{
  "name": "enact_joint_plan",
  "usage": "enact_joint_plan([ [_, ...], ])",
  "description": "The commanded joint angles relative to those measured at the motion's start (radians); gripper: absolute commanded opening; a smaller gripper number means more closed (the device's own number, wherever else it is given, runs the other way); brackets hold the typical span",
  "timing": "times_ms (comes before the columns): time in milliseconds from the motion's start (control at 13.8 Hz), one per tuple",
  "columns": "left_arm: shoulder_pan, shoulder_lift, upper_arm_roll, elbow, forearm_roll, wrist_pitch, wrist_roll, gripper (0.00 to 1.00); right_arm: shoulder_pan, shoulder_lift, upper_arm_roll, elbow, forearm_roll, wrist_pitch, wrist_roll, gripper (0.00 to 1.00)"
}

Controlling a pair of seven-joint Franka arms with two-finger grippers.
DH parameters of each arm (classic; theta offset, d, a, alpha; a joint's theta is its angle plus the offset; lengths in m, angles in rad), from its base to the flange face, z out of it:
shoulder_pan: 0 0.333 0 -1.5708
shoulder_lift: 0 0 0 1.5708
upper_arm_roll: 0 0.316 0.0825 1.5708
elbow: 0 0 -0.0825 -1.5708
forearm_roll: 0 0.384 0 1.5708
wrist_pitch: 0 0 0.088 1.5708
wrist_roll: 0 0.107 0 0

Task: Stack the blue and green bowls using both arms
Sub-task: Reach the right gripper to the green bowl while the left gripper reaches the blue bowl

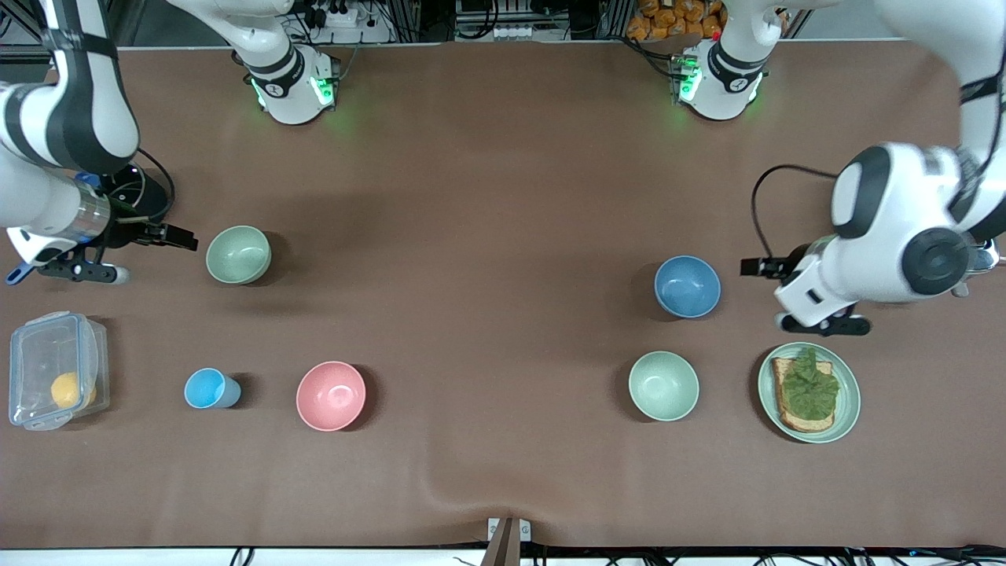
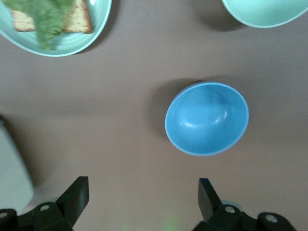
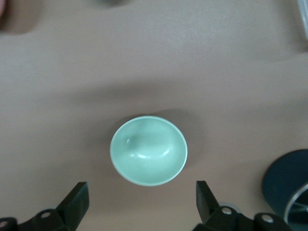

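A brown cloth-covered table fills the frame, with a slight wrinkle near the bottom centre. At the left edge sits a clear plastic lidded box holding a yellow fruit. At lower right, a pale green plate carries toast under a crinkled lettuce leaf. The blue bowl, round, matte and muted blue, stands right of centre, with a mint bowl just below it. The green bowl, dull sage with a paler inside, stands at centre left. A pink bowl and a small light-blue cup sit lower left. The left gripper, fingers spread wide, hovers beside the blue bowl. The right gripper, also spread, hovers beside the green bowl.
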Motion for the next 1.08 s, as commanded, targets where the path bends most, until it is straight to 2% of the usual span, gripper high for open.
enact_joint_plan([
  [0,0.004,-0.03,-0.014,-0.097,-0.017,0.068,-0.016,1.0,-0.018,-0.027,0.012,-0.119,0.002,0.109,-0.017,0.94],
  [144,0.004,0.0,-0.015,-0.105,-0.018,0.083,-0.016,1.0,-0.019,-0.006,0.012,-0.133,0.002,0.126,-0.017,0.94],
  [433,0.003,0.098,-0.015,-0.099,-0.018,0.14,-0.048,1.0,-0.06,0.011,0.012,-0.236,0.002,0.308,-0.075,0.93],
  [650,-0.022,0.166,-0.014,-0.092,-0.015,0.186,-0.105,1.0,-0.111,0.077,0.012,-0.245,0.004,0.383,-0.12,0.9],
  [794,-0.022,0.189,-0.015,-0.092,-0.015,0.191,-0.111,1.0,-0.114,0.1,0.014,-0.277,0.005,0.448,-0.126,0.83],
  [1011,-0.022,0.221,-0.014,-0.092,-0.015,0.201,-0.112,1.0,-0.114,0.134,0.014,-0.331,0.015,0.57,-0.126,0.55],
])
